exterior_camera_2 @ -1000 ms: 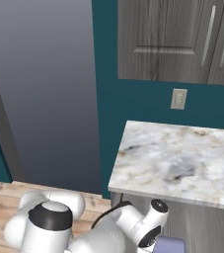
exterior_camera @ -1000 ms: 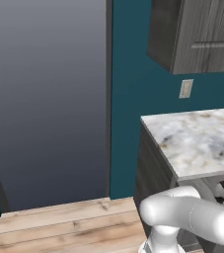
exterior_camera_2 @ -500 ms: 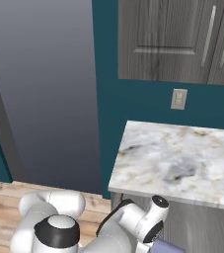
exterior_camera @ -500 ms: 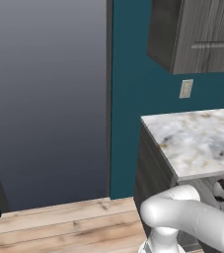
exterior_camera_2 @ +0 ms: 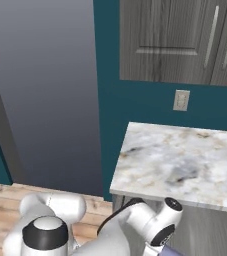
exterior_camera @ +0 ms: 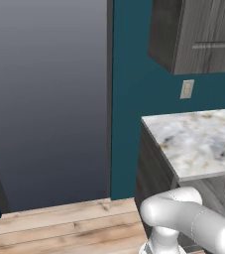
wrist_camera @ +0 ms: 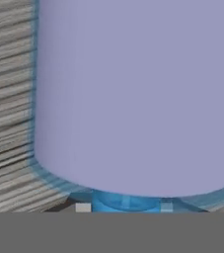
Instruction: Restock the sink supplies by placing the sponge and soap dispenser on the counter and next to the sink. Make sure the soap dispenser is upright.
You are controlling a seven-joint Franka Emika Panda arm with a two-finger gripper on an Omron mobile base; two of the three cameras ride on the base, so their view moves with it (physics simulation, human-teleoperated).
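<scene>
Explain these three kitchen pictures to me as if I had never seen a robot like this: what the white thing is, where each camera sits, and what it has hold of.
The white jointed shape is a robot arm on a base that can drive. Two cameras ride on that base behind the arm, one to its left and one to its right; both look forward at a white-and-grey veined marble counter over dark wood-grain cabinets, with a teal wall behind. The third camera sits on the hand itself. There, very close, is a rounded greyish-lavender soap bottle with a blue pump top. The gripper is shut, apparently on that bottle, low beside the cabinets.
</scene>
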